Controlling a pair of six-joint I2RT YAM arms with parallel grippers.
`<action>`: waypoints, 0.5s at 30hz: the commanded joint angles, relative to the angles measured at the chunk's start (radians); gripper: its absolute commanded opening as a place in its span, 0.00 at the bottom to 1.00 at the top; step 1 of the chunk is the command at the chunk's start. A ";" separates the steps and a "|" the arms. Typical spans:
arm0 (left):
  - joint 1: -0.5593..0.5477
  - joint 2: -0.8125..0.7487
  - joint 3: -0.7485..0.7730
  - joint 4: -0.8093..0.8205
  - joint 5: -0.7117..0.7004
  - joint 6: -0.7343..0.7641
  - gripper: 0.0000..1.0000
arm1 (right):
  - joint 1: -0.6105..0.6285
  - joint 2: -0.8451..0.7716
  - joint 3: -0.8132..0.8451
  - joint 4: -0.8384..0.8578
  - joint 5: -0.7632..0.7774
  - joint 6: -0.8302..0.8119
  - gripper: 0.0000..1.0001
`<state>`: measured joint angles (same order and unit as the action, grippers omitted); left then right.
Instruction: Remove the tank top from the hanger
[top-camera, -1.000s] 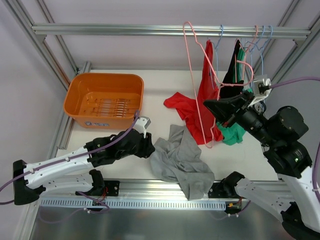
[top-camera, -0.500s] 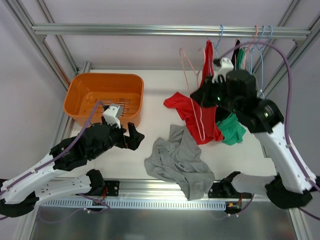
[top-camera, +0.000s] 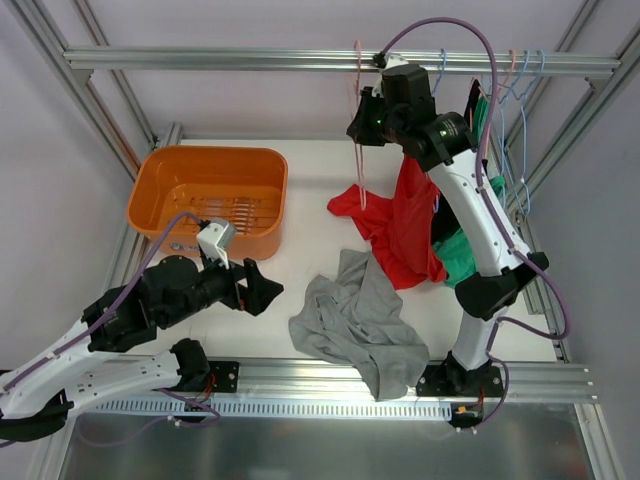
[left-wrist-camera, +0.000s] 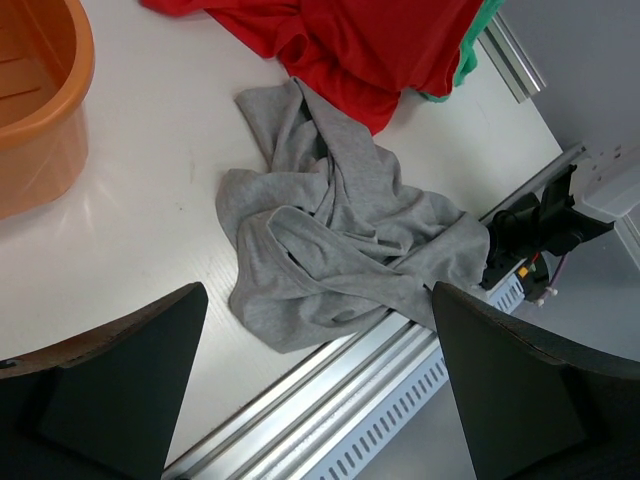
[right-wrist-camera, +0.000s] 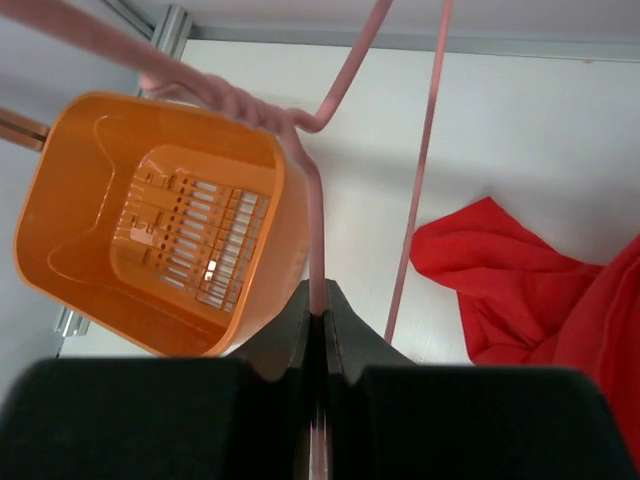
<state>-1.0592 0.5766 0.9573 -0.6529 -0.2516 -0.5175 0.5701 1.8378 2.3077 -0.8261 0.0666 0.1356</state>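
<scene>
My right gripper (top-camera: 363, 118) is raised near the top rail and shut on the wire of a pink hanger (top-camera: 360, 160), which hangs down below it. The right wrist view shows the jaws (right-wrist-camera: 318, 310) closed on the pink hanger (right-wrist-camera: 316, 250). A red tank top (top-camera: 402, 225) lies draped on the table to the right of the hanger and looks apart from it (right-wrist-camera: 520, 270). My left gripper (top-camera: 262, 288) is open and empty, left of a crumpled grey top (top-camera: 352, 322). In the left wrist view the open gripper (left-wrist-camera: 320, 390) is above the grey top (left-wrist-camera: 340, 250).
An orange basket (top-camera: 150, 190) stands at the back left. Several more hangers (top-camera: 515, 80) hang from the top rail (top-camera: 200, 60) at the right, with black (top-camera: 472, 105) and green (top-camera: 466, 258) garments. An aluminium rail (top-camera: 300, 375) runs along the near table edge.
My right arm has swung down and left, carrying the pink hanger away from the red top towards the rail. My left gripper has drawn back left from the grey top.
</scene>
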 joint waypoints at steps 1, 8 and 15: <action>0.002 0.005 0.032 -0.004 0.032 0.024 0.99 | 0.001 -0.002 0.050 0.059 -0.002 0.033 0.00; 0.001 0.107 0.049 0.002 0.043 0.030 0.99 | 0.019 0.000 -0.051 0.080 0.013 0.085 0.00; -0.010 0.196 0.058 0.018 0.058 0.025 0.99 | 0.030 -0.060 -0.114 0.128 0.042 0.122 0.00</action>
<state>-1.0603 0.7670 0.9794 -0.6552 -0.2176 -0.5083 0.5999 1.8198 2.2124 -0.7452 0.0788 0.2157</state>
